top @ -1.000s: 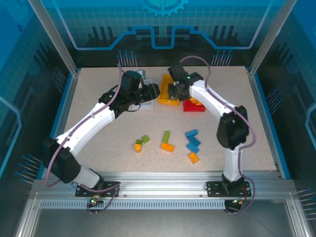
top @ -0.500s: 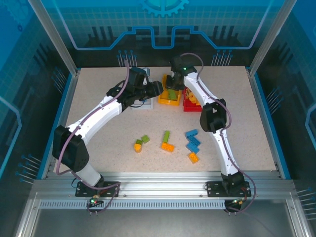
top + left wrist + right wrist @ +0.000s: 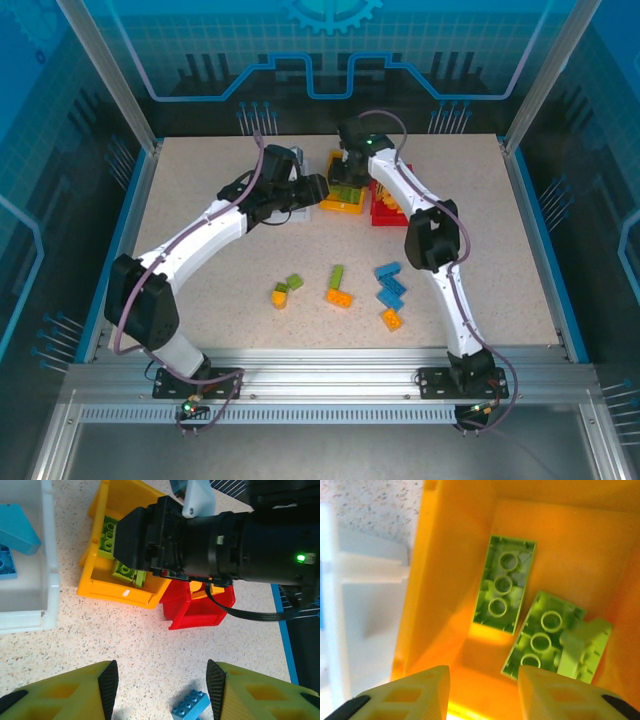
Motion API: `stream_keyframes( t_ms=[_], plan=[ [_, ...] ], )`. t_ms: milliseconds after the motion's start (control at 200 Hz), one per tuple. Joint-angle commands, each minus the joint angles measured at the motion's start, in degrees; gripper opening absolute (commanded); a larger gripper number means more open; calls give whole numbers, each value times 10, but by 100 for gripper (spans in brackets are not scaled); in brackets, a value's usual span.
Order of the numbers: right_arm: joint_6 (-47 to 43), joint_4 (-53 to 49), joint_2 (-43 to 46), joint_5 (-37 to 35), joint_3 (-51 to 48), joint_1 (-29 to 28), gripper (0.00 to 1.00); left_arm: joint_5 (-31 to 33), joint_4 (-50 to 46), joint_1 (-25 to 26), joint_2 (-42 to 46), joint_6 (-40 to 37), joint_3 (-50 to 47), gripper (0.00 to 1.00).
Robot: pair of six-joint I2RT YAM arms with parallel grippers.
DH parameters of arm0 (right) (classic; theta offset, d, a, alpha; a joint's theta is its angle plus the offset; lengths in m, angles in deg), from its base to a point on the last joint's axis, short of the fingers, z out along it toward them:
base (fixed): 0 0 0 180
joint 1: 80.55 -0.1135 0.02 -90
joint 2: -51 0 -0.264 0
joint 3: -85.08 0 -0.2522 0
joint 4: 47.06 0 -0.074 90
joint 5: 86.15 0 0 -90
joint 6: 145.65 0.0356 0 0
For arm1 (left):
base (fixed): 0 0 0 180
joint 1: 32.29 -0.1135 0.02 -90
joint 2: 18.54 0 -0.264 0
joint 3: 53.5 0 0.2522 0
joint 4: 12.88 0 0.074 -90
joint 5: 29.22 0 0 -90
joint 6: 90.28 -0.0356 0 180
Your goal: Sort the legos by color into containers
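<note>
The right gripper (image 3: pixel 482 680) was pointed down at a slant into the yellow-orange rectangular plastic bin (image 3: pixel 440 580), fingers parted and empty, above lime-green studded plastic bricks (image 3: pixel 505 585) lying inside. The left gripper (image 3: pixel 161 685) was held well above the speckled table (image 3: pixel 125 640), fingers apart and empty, beside a blue studded brick (image 3: pixel 189 706); the white bin (image 3: pixel 50 555) and red bin (image 3: pixel 192 612) were seen ahead.

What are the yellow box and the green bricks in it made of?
The yellow bin looks like smooth, glossy hard plastic: light glares off its walls. The green bricks look like moulded plastic too, duller, with neat round tubes underneath.
</note>
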Motion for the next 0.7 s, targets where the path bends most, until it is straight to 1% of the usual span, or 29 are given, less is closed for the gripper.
stream_keyframes(
  t_ms=[0, 110, 205, 275, 330, 410, 490, 535, 640, 695],
  plan=[
    [-14, 36, 114, -40, -46, -21, 39, -3, -17, -3, 44, -7, -11, 53],
    [-23, 82, 212, -84, -148, -42, 39, -15, -33, 1, 55, -6, -26, 53],
    [-12, 129, 320, -114, -282, -52, 38, -31, -45, 15, 54, 0, -38, 53],
    [-1, 162, 404, -129, -400, -58, 39, -35, -44, 44, 49, 7, -48, 53],
    [7, 177, 470, -133, -489, -60, 40, -34, -39, 75, 38, 0, -50, 54],
    [10, 183, 561, -132, -592, -61, 41, -30, -38, 119, 13, -38, -42, 56],
    [21, 161, 654, -133, -679, -58, 42, -53, -40, 147, -23, -82, -20, 56],
    [32, 147, 710, -135, -722, -57, 43, -61, -43, 162, -47, -121, -7, 57],
    [68, 111, 844, -137, -814, -56, 50, -62, -62, 189, -119, -192, 43, 59],
    [92, 87, 915, -138, -853, -56, 54, -50, -68, 201, -155, -218, 67, 59]
  ],
)
